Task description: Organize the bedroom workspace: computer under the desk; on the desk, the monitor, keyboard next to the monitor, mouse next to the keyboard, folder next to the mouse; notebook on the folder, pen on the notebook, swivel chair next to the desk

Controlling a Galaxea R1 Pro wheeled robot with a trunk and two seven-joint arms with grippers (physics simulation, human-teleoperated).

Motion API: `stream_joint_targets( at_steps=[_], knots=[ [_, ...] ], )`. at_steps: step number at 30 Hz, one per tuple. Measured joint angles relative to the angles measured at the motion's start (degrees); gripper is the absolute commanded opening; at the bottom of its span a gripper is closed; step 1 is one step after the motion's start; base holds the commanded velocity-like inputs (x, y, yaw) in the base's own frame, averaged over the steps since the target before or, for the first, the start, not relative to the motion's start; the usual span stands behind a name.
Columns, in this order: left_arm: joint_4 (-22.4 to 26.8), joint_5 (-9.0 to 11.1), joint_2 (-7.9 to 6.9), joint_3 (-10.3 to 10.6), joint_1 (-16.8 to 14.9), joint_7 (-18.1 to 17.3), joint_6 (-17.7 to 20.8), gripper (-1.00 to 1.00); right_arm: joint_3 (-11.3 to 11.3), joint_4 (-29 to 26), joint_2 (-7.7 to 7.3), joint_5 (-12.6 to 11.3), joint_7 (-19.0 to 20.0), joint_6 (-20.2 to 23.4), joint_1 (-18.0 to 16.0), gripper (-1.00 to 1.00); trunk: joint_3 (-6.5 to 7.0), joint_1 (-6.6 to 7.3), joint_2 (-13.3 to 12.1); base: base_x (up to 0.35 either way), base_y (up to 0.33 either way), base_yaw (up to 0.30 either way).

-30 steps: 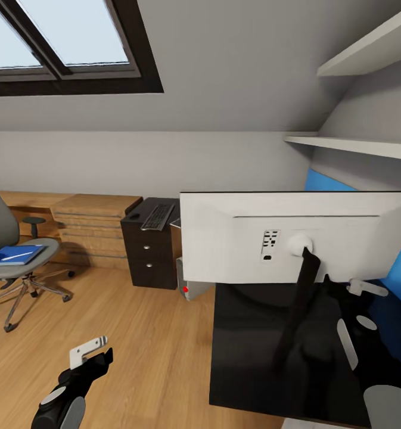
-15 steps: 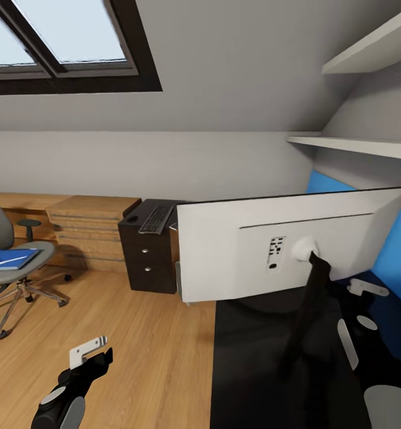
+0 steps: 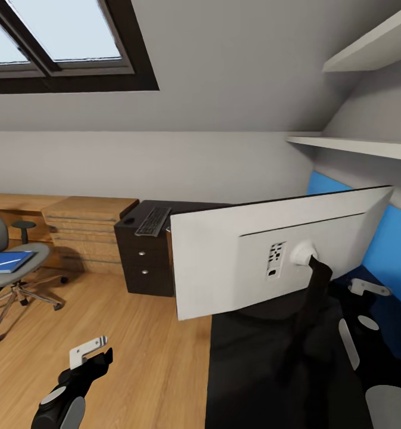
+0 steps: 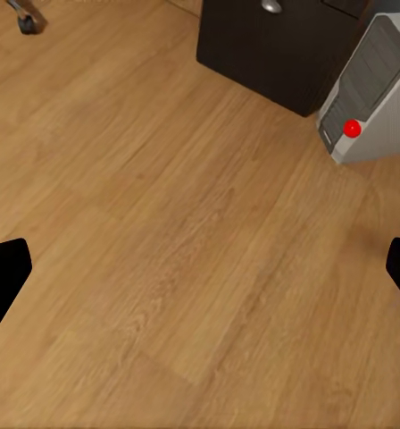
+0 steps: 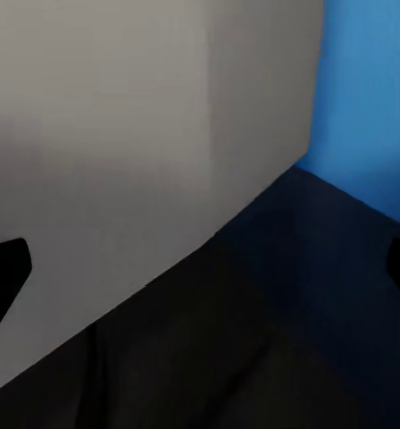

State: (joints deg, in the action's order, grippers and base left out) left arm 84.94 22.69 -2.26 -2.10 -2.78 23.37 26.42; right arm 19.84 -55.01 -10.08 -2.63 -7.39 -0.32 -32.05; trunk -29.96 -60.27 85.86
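Note:
The white-backed monitor (image 3: 277, 250) stands tilted on the black desk (image 3: 254, 369), its black stand leaning toward me. My right gripper (image 3: 367, 288) hovers open over the desk's right side, close behind the monitor (image 5: 120, 134). My left gripper (image 3: 90, 353) hangs open above the wooden floor (image 4: 164, 223). The keyboard (image 3: 154, 220) lies on a black drawer cabinet (image 3: 142, 262), with a small dark mouse (image 3: 128, 220) beside it. A blue folder (image 3: 6, 261) rests on the grey swivel chair (image 3: 3, 274). The grey computer tower (image 4: 371, 85) with a red button stands by the cabinet.
A low wooden chest (image 3: 87, 232) sits against the back wall left of the cabinet. White shelves (image 3: 355, 143) jut out above the desk, a blue panel (image 3: 397, 238) backs it, and a skylight (image 3: 57, 42) slopes overhead. Wooden floor lies open between chair and desk.
The monitor has swung and tilted, its right end now higher, and it now hides the computer in the head view. The whole head view has shifted, sliding chair and cabinet leftward.

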Motion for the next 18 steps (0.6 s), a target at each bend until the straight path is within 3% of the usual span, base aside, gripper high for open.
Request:
stream_joint_targets(
  at_steps=[11,18],
  knots=[
    [0.0,-1.2,0.00,0.0,0.0,-0.1,0.2,1.00,0.0,0.0,-0.53,0.0,0.0,-0.2,0.0,1.00,0.00,-0.01,0.0,-0.007,-0.050,0.000],
    [0.0,-1.1,0.03,0.0,0.0,-0.1,0.4,1.00,0.2,-0.2,-0.53,-0.1,-0.2,-0.3,0.0,1.00,0.00,-0.04,0.0,-0.257,-0.001,0.000]
  ],
)
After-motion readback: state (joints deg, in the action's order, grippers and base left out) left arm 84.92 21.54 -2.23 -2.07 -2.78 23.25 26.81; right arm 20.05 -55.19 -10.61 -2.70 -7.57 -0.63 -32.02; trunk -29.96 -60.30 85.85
